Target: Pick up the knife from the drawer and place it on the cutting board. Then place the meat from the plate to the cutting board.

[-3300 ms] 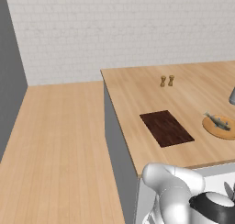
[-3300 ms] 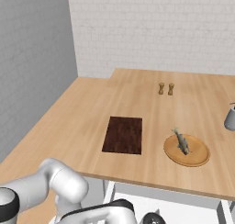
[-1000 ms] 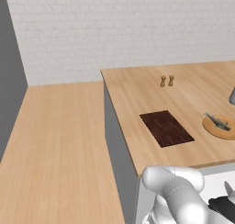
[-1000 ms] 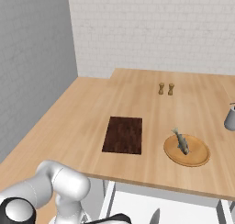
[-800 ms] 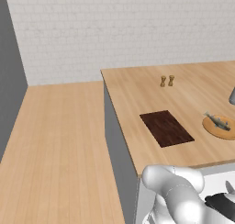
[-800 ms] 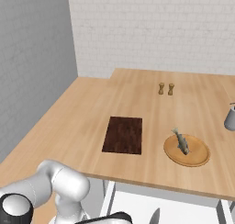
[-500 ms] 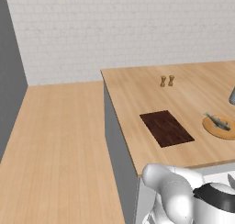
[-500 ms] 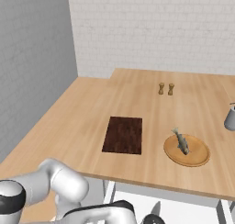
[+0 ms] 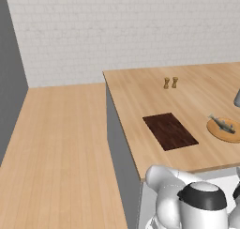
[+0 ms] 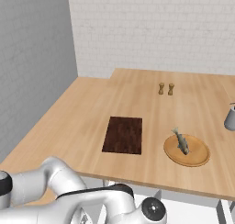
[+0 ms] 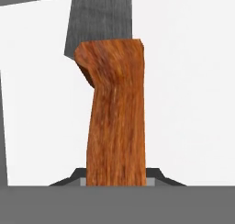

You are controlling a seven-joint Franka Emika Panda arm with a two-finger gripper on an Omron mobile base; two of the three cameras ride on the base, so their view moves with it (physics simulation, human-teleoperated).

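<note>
Since a second ago the arm's white links have shifted low in both base views, while the cutting board, plate and meat lie unmoved on the light wood counter, beyond the hand, with open counter around the board. Hand view: the gripper is clamped on the knife by its handle, blade pointing away over the white drawer.

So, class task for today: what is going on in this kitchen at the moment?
The robot arm is reaching low in front of the counter, and its claw is shut on the orange-brown handle of the knife, over the white inside of the drawer. On the counter, the dark cutting board lies bare. The meat is on the round plate beside it, so neither item has reached the board yet.
</note>
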